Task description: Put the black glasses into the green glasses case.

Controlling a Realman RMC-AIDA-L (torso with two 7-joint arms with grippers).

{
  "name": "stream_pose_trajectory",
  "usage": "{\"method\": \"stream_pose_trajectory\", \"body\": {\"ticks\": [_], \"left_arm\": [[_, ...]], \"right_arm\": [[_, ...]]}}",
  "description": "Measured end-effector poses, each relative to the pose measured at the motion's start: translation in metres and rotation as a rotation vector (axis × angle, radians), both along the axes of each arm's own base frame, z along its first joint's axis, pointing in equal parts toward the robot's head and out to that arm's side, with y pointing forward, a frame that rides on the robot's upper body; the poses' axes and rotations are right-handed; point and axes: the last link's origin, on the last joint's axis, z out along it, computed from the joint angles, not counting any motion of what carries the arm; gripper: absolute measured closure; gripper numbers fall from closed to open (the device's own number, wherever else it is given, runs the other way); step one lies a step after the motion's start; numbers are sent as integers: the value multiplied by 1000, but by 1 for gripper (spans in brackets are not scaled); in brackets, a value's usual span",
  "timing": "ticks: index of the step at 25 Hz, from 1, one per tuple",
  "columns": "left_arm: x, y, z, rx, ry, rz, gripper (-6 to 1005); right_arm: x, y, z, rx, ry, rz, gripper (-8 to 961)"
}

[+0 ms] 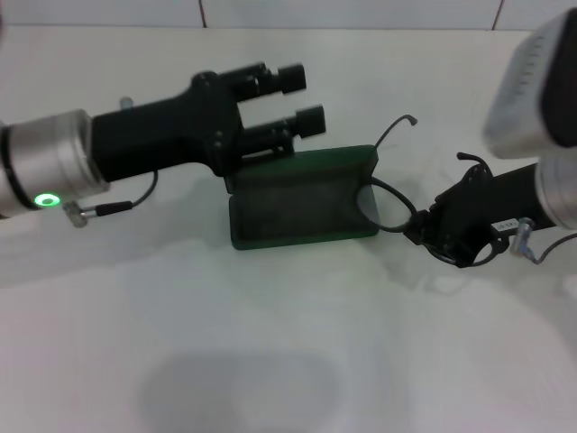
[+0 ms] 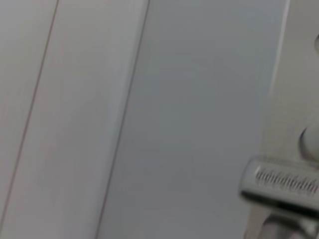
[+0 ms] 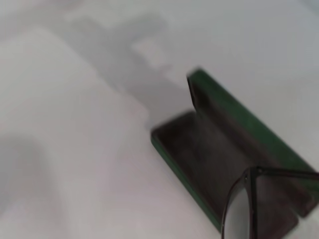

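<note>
Wiry black glasses (image 1: 389, 194) over felt-lined, round-cornered green glasses case (image 1: 302, 200).

the glasses case (image 1: 302, 203) at frame centre is dark green with a darker, near-black lining. the glasses (image 1: 388, 200) have a thin black frame. both grippers are black, on a plain white table (image 1: 288, 361).

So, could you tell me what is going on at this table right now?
The right gripper holds the black glasses by the bridge, with a lens at the right end of the open green glasses case; they are not yet laid inside. The left gripper, fingers apart, hovers by the case's raised lid.
</note>
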Motion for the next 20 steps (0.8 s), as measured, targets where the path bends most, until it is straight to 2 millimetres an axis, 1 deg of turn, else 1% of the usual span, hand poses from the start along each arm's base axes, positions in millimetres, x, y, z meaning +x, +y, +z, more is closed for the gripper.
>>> {"method": "stream_pose_trajectory", "body": {"ticks": [6,9,11,15,17,20], "left_arm": [[8,-8,12,-42,-101,-34,344],[8,-10,14,-47,-138,-27,344],[9,-10,11,-57,-163,-14,344],[12,-10,3,-84,-194,6,345],[13,-10,-1,-104,-207,21,345],[15,-11,-7,-157,-215,43,346]], "right_arm": [[11,-15,9,-59,197,191,839],[21,-18,12,-71,281,258,839],[31,-20,15,-73,337,297,839],[56,-27,17,-51,459,432,839],[72,-29,17,-12,526,487,839],[84,-29,15,42,584,536,840]]}}
